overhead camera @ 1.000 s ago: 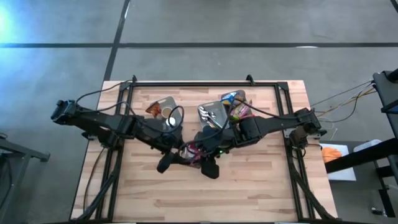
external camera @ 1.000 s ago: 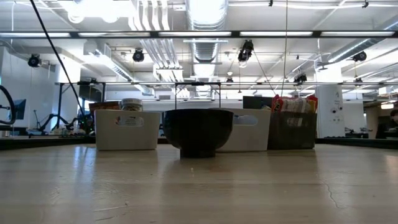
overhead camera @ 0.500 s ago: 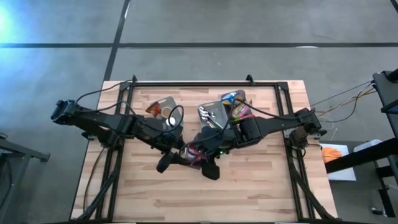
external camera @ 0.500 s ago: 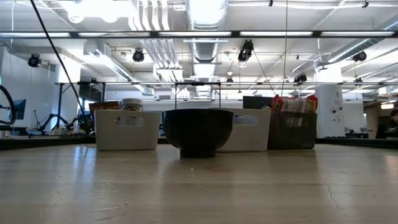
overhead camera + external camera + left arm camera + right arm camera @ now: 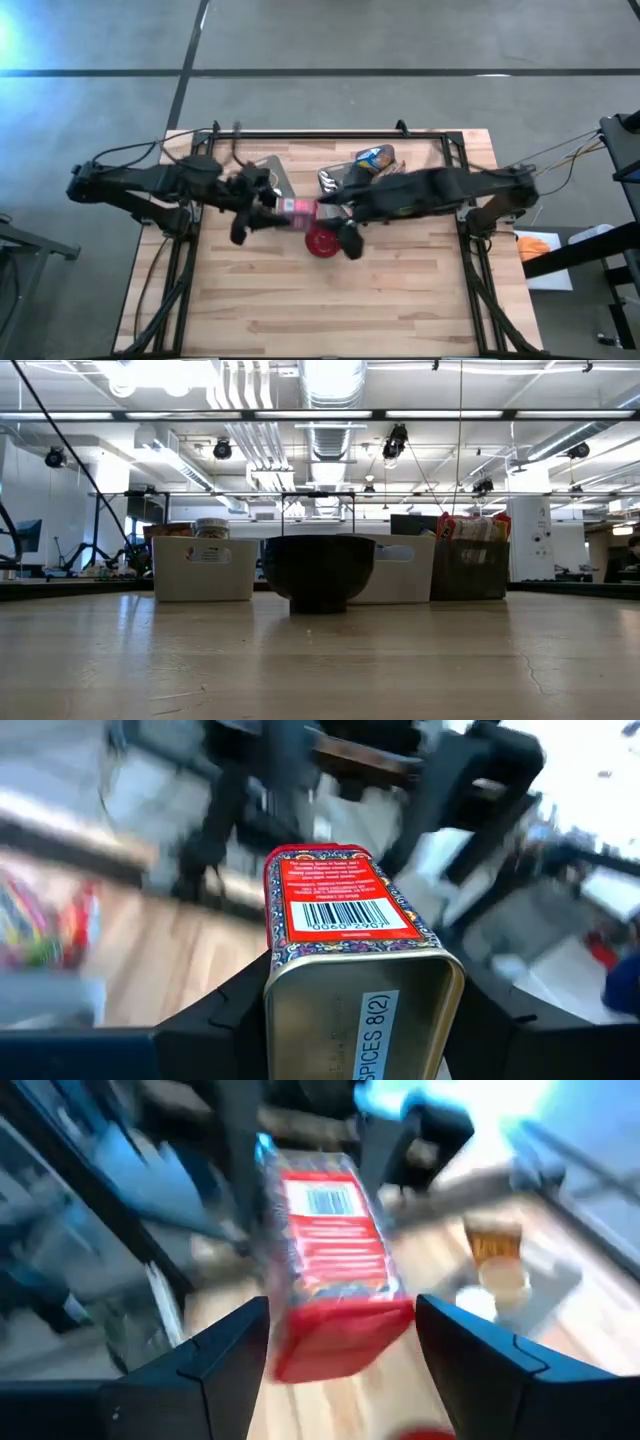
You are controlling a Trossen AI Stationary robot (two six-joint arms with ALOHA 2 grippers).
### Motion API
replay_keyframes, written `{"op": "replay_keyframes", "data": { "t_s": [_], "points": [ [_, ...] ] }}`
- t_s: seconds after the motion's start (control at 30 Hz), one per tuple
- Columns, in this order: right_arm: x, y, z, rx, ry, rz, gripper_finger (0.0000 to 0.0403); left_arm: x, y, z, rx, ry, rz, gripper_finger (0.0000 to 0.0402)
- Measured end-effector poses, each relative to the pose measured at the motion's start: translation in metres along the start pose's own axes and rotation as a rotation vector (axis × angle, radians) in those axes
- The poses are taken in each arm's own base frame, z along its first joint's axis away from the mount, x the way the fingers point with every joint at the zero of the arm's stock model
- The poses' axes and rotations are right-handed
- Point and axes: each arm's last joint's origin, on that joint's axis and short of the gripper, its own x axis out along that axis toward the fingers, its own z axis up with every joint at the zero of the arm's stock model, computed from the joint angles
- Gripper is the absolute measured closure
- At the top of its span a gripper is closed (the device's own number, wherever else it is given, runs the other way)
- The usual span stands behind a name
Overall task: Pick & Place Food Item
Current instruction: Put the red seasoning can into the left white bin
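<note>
We have both arms up off the worktop [image 5: 400, 300] now. Our left hand [image 5: 350, 1020] keeps its clamp on the spice tin [image 5: 298, 209], carried near centre; our right hand [image 5: 340, 1340] has let go, fingers apart at three o'clock of it.

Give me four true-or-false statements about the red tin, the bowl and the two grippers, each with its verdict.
1. The left gripper grips the red tin between its fingers. True.
2. The right gripper is clamped on the tin. False: its fingers stand apart, with a gap to the tin on each side.
3. The tin lies inside the red bowl. False: it is held up beside the bowl, above the table.
4. The tin carries a barcode label. True.
</note>
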Motion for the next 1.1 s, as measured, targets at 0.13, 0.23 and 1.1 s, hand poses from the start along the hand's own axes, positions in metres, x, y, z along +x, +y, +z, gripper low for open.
{"op": "replay_keyframes", "data": {
  "t_s": [0.13,0.23,1.1],
  "points": [
    [-0.035,0.003,0.028,0.022,-0.231,0.040,0.0157,-0.010,-0.002,0.017,0.033,-0.169,-0.001,0.0196],
    [-0.046,0.006,0.041,0.007,-0.375,0.051,0.0156,-0.016,-0.007,0.030,0.099,-0.317,-0.015,0.0196],
    [-0.045,0.002,0.073,0.028,-0.726,0.039,0.0156,0.011,-0.017,0.099,0.299,-0.797,-0.225,0.0196]
  ]
}}
